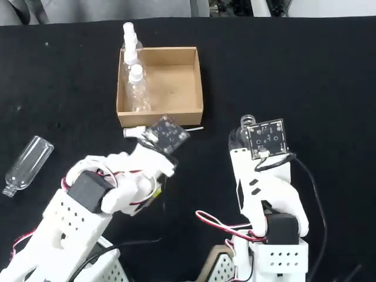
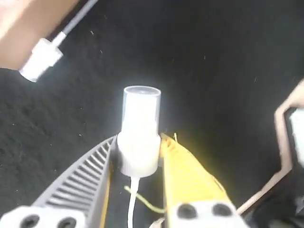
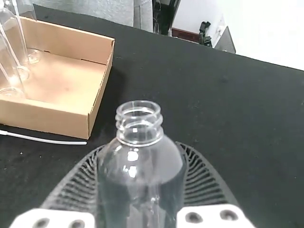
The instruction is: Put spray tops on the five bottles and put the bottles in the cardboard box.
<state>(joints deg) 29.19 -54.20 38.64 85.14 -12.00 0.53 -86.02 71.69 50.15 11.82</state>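
Observation:
My left gripper [image 2: 137,142] is shut on a white spray top [image 2: 140,128], held nearly flat with its thin tube pointing back toward the arm. My right gripper [image 3: 141,152] is shut on a clear bottle [image 3: 139,124] whose neck is open. In the high view this bottle [image 1: 248,121] pokes out ahead of the right arm, right of the left arm's wrist. The cardboard box [image 1: 176,108] stands at the back, with three capped bottles [image 1: 136,82] along its left wall. Another spray top [image 1: 135,132] lies in front of the box. An uncapped bottle [image 1: 26,164] lies at the far left.
The loose spray top's tube [image 3: 42,137] runs along the box's front wall [image 3: 61,118] on the black cloth. The loose spray top [image 2: 40,59] lies by the box corner [image 2: 28,14], close to my left gripper. The right arm's base [image 1: 276,247] stands at the front.

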